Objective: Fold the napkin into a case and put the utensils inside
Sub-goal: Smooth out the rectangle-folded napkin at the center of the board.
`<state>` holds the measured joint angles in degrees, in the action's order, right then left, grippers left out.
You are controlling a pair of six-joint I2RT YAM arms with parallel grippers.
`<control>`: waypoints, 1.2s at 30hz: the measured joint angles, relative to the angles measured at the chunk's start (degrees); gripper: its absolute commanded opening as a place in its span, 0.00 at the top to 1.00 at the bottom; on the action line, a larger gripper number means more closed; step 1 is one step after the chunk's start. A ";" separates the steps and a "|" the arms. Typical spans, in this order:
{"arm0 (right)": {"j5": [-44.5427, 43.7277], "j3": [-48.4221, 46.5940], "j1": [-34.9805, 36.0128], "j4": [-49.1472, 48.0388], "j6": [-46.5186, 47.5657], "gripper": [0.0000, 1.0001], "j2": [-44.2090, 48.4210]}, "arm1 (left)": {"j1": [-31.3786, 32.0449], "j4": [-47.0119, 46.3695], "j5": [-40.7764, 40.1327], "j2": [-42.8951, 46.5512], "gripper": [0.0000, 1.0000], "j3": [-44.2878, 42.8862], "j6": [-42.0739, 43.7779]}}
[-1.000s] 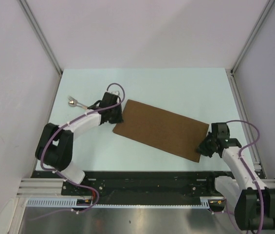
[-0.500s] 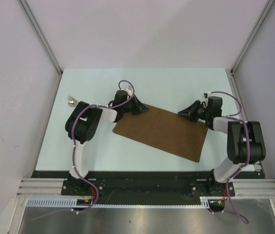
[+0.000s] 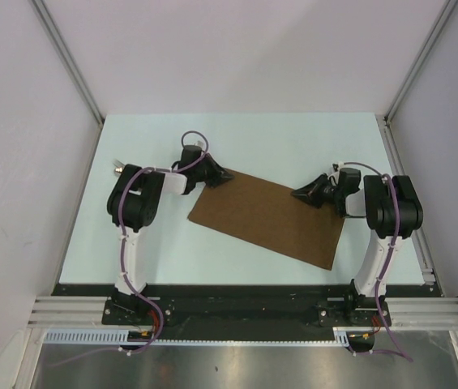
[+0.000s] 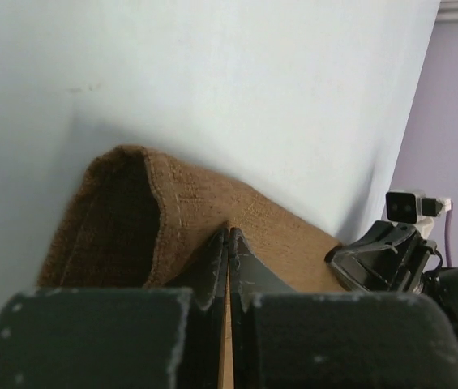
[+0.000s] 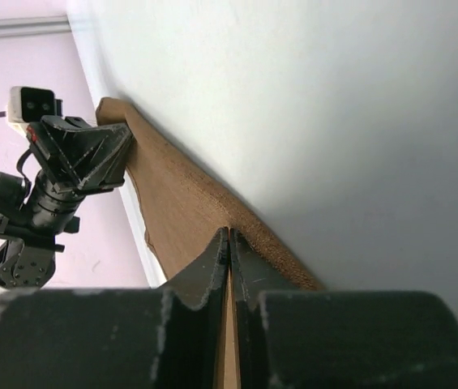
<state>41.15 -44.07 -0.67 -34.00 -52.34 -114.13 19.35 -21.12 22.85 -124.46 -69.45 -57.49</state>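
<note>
Brown napkin lies flat, centred on the worktop. Left hand pinches a far corner and right hand the middle of the far edge, clamped on cloth. Likely light, limp, prone to sag; corners and hems give the surest hold.

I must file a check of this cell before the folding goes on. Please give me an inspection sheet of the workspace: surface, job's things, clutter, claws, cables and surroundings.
Surface: pale, flat table.
Job's things: brown napkin lies askew mid-table, with its far-left corner lifted and curled. A small silver utensil sits near the table's left edge, partly hidden by the left arm.
Clutter: nothing seen.
Claws: left claw is shut on the napkin's far-left corner. Right claw is shut on the napkin's far edge near its middle.
Cables: purple cables run looped along both arms.
Surroundings: plain walls with metal corner posts.
</note>
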 measured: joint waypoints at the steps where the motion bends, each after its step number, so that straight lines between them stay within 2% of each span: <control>1: 0.26 -0.09 -0.35 -0.42 0.07 0.92 -0.24 | -0.35 1.09 0.02 -0.37 1.00 -0.52 -0.50; 5: 0.11 -0.87 -1.79 -0.94 1.20 0.91 -0.72 | -1.20 5.38 -1.05 -0.63 0.99 -3.10 -0.96; 23: -0.24 -3.80 -3.61 1.73 4.55 0.88 -1.42 | -5.64 14.16 -3.02 -4.28 0.99 -12.46 -2.36; 27: 0.31 -5.57 -4.79 4.28 4.76 0.75 -1.64 | -6.45 17.73 -4.33 -4.59 0.93 -14.99 -0.61; 28: 0.55 -6.86 -5.25 6.23 5.18 0.68 -1.64 | -6.62 19.52 -4.90 -4.59 0.92 -16.17 0.63; 30: 0.44 -9.92 -6.12 10.51 6.95 0.61 -1.49 | -6.38 23.89 -7.32 -4.59 0.87 -19.74 4.09; 32: -0.35 -13.16 -6.91 16.15 9.70 0.57 -0.31 | -5.90 26.73 -9.42 -4.20 0.81 -23.47 7.39; 33: -0.83 -14.08 -7.23 18.38 10.97 0.55 0.63 | -5.40 27.10 -10.19 -3.52 0.74 -24.48 8.68; 36: -3.06 -15.17 -8.48 25.81 14.84 0.55 6.73 | -2.80 24.20 -9.99 1.44 0.73 -21.38 9.66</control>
<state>38.09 -59.24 -9.15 -8.19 -37.50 -107.39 16.56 3.07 12.86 -123.02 -90.83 -47.83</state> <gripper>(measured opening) 0.451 0.258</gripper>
